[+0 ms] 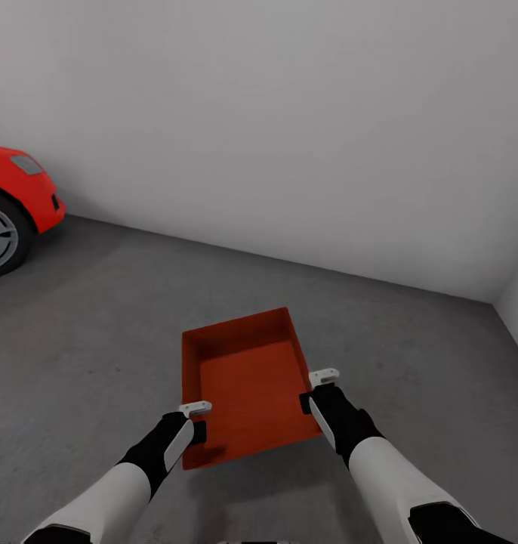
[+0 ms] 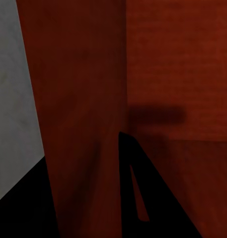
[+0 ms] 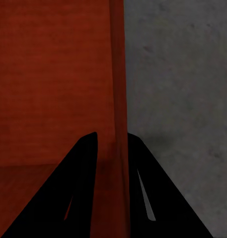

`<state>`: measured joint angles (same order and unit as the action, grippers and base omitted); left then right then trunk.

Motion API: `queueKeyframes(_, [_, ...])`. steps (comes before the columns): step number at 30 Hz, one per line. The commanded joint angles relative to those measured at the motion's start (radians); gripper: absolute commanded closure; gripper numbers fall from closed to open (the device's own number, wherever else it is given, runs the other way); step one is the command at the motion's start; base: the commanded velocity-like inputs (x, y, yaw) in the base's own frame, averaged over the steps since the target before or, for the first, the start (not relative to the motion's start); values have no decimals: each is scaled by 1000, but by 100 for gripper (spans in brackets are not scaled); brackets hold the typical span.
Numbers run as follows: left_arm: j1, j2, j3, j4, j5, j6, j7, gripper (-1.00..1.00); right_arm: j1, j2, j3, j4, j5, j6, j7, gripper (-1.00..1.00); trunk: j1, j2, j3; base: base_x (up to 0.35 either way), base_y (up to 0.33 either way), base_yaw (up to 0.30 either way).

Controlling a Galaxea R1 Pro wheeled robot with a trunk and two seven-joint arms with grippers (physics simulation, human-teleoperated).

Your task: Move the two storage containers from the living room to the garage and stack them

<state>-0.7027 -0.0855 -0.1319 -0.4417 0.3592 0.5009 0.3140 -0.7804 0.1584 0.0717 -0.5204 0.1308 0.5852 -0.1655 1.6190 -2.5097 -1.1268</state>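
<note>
1 orange bin, carried level over the garage floor: left gripper and right gripper each clamped astride a side wall, balancing it.

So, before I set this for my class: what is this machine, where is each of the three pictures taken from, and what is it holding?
It is a simulated two-armed robot in a garage. The large picture looks down from its head: the left gripper and right gripper each clamp a side wall of one orange-red storage container, over the grey concrete floor. A red car is parked by the white wall. The two dark pictures come from cameras on the wrists: black fingers straddle the bin's wall. Whether the bin rests on the floor or hangs just above it is unclear.
</note>
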Motion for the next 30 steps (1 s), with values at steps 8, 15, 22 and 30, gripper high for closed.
queueKeyframes(8, [0,0,18,3,-8,4,0,100,-1,1,-6,-3,-60,-22,40,100,3,-2,-31,0,0,0])
queueKeyframes(15, [0,0,18,3,-8,4,0,100,-1,1,-6,-3,-60,-22,40,100,7,-4,-58,0,0,0])
queueKeyframes(22, [0,0,17,2,-8,4,0,100,-1,1,-6,-3,-60,-22,40,100,10,-5,-85,0,0,0])
queueKeyframes(30, [0,0,17,1,-9,3,1,100,-1,1,-6,-3,-60,-22,40,100,11,-6,-93,0,0,0])
